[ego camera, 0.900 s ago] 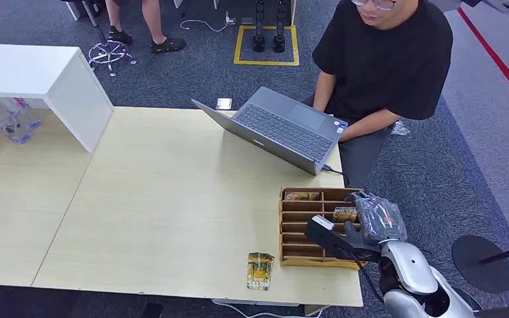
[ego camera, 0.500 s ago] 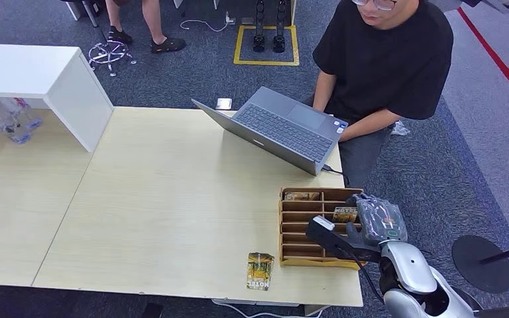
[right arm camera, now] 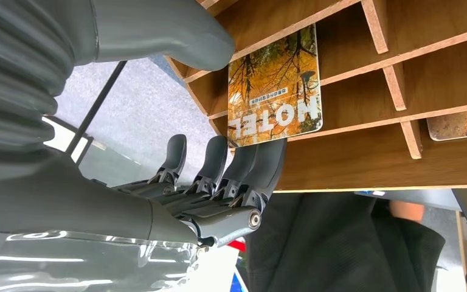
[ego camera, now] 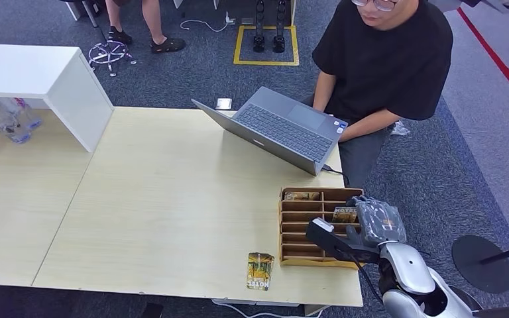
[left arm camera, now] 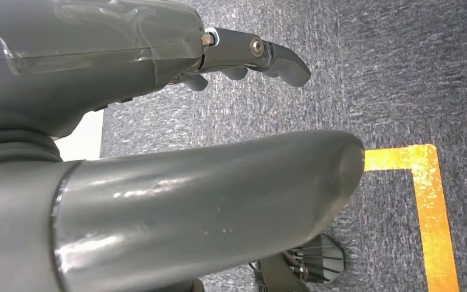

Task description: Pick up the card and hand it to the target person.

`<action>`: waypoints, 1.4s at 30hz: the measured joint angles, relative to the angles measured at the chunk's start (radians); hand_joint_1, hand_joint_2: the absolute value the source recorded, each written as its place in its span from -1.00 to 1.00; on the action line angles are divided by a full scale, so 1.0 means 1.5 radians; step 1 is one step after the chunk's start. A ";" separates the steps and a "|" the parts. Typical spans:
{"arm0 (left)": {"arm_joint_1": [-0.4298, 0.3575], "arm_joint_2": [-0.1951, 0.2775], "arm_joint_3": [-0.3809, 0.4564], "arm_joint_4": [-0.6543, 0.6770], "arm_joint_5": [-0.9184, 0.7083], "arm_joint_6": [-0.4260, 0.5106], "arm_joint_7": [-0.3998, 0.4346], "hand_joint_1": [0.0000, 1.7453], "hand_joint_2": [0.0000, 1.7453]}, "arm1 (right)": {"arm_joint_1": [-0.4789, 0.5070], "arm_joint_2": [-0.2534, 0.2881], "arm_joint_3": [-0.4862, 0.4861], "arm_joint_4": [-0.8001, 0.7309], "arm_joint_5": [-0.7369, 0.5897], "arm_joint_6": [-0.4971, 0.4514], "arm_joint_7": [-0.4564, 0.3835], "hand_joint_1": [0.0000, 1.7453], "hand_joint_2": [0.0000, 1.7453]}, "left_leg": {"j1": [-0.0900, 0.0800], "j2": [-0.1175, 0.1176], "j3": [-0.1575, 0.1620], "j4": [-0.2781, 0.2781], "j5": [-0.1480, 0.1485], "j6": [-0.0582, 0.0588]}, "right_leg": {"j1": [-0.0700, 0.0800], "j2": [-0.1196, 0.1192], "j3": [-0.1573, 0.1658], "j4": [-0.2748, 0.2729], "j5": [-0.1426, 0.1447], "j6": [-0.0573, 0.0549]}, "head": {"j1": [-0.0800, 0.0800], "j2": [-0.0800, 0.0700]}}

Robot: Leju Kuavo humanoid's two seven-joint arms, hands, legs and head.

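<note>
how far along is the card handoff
Early stage. Done: the right hand has reached the wooden rack, at a hotel card standing in one of its slots. In hand: its fingers are at the card's edge, but a firm grip isn't clear and the card sits in the slot. Left: pull it out and pass it to the person at the laptop.

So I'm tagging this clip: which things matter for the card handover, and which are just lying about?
Job:
orange HOTEL card in the wooden slotted rack
right hand
person in black T-shirt

Lying about:
grey open laptop
second HOTEL card lying flat on the table
white shelf
</note>
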 joint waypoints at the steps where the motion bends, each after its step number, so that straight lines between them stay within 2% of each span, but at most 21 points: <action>1: 0.000 0.000 0.000 0.000 0.000 0.000 0.000 -1.00 -1.00 | 0.000 0.000 0.000 0.001 0.001 0.000 0.000 0.10 1.00 | 0.000 0.000 0.000 0.000 0.000 0.000 | 0.000 0.000 0.000 0.000 0.000 0.000 | 0.000 0.000; 5: 0.000 -0.001 0.000 0.000 0.000 0.000 0.000 -1.00 -1.00 | -0.001 0.000 0.002 0.003 0.005 0.000 0.000 0.44 1.00 | 0.000 0.000 0.000 0.000 0.000 0.000 | 0.000 0.000 0.000 0.000 0.000 0.000 | 0.000 0.000; 12: 0.000 -0.001 0.000 0.000 0.000 0.000 -0.003 -1.00 -1.00 | -0.001 0.000 0.004 0.003 0.009 -0.002 0.001 0.69 1.00 | 0.000 0.000 0.000 0.000 0.000 0.000 | 0.000 0.000 0.000 0.000 0.000 0.000 | 0.000 0.000; 29: 0.000 -0.001 0.000 0.000 0.000 0.000 -0.004 -1.00 -1.00 | -0.001 0.000 0.004 0.014 0.008 -0.023 -0.004 0.80 1.00 | 0.000 0.000 0.000 0.000 0.000 0.000 | 0.000 0.000 0.000 0.000 0.000 0.000 | 0.000 0.000; 42: 0.000 -0.001 0.000 0.000 0.000 0.002 -0.004 -1.00 -1.00 | -0.001 0.000 -0.007 0.007 0.008 -0.033 -0.004 0.80 1.00 | 0.000 0.000 0.000 0.000 0.000 0.000 | 0.000 0.000 0.000 0.000 0.000 0.000 | 0.000 0.000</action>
